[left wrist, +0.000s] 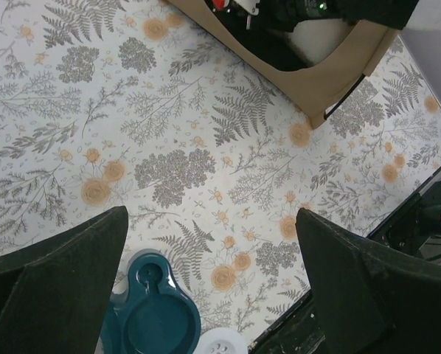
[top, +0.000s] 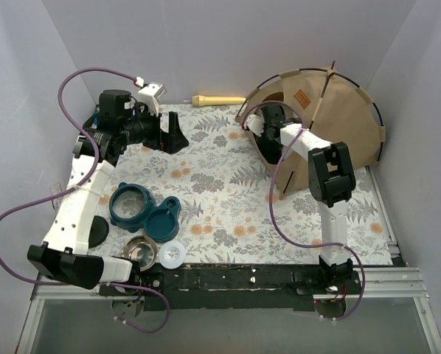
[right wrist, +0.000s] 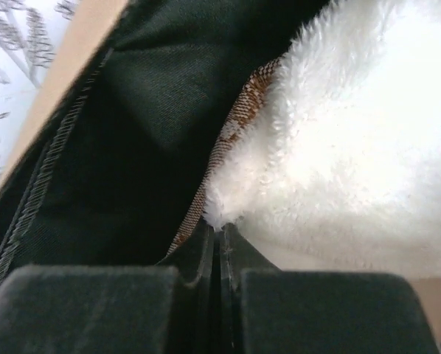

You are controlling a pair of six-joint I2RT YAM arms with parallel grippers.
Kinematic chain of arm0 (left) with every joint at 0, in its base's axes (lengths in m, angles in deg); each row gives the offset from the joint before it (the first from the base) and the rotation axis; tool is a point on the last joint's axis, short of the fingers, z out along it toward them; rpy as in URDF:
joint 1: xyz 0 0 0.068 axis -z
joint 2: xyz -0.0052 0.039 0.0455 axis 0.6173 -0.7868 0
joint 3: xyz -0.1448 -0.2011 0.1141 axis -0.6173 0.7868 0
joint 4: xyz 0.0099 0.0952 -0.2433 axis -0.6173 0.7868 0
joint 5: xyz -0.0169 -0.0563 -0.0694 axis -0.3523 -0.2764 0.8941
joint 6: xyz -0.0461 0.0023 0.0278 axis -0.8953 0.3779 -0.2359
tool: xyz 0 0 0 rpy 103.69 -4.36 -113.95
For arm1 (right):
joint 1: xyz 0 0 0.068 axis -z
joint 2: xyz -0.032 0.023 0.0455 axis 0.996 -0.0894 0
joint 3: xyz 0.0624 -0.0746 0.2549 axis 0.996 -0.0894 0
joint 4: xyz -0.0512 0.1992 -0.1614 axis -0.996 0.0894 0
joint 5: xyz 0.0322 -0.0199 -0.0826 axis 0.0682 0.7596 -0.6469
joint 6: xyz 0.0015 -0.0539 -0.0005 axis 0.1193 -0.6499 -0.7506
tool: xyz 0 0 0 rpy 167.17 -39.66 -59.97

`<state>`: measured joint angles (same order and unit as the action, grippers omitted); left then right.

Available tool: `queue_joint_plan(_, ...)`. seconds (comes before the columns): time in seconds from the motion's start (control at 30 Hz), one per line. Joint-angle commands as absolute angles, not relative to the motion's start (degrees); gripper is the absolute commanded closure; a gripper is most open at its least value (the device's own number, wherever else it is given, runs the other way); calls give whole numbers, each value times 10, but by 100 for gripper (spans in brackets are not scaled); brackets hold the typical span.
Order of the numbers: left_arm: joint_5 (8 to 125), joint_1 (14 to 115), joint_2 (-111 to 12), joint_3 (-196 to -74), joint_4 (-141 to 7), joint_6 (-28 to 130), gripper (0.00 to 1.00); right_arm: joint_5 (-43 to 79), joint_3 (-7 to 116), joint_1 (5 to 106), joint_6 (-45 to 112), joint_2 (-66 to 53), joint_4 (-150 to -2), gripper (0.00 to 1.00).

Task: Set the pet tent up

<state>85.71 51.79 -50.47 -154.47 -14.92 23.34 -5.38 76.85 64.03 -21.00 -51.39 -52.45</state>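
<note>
The pet tent [top: 338, 118], a tan shell with thin black poles, stands upright at the back right with its opening facing left. My right gripper [top: 261, 125] reaches into that opening. In the right wrist view it [right wrist: 220, 230] is shut on the corner of a fluffy white cushion [right wrist: 353, 133] with a brown patterned edge, against the tent's black lining [right wrist: 132, 133]. My left gripper [top: 178, 133] is open and empty over the floral mat at the back left. In the left wrist view its wide-apart jaws [left wrist: 209, 214] face the tent [left wrist: 331, 81].
A teal bowl [top: 130, 205] and teal lid [top: 164, 220] lie at the front left, with a metal strainer [top: 138, 251] and a white disc [top: 172, 255] near the front edge. A yellow handle [top: 217, 99] lies at the back wall. White walls enclose the table.
</note>
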Motion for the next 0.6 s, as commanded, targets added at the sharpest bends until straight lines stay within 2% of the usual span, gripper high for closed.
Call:
queue_joint_plan(0.0, 865, 515, -494, -1545, -108, 248, 2, 60, 732, 637, -192, -426, -484, 99)
queue_joint_plan(0.1, 874, 514, -494, -1542, -104, 247, 2, 125, 714, 628, -181, -389, -466, 99)
queue_joint_plan(0.2, 880, 514, -497, -1544, -100, 247, 2, 158, 749, 626, -152, -395, -413, 99)
queue_joint_plan(0.23, 880, 513, -498, -1547, -97, 247, 2, 167, 770, 625, -144, -403, -400, 88)
queue_joint_plan(0.3, 884, 513, -503, -1558, -82, 254, 2, 181, 817, 626, -125, -411, -365, 36)
queue_joint_plan(0.33, 890, 513, -509, -1566, -69, 262, 2, 194, 843, 626, -114, -408, -353, 20)
queue_joint_plan(0.37, 894, 513, -515, -1577, -47, 268, 2, 210, 860, 626, -106, -402, -348, 17)
queue_joint_plan(0.57, 928, 509, -526, -1612, 71, 336, 2, 295, 947, 625, -77, -325, -279, 16)
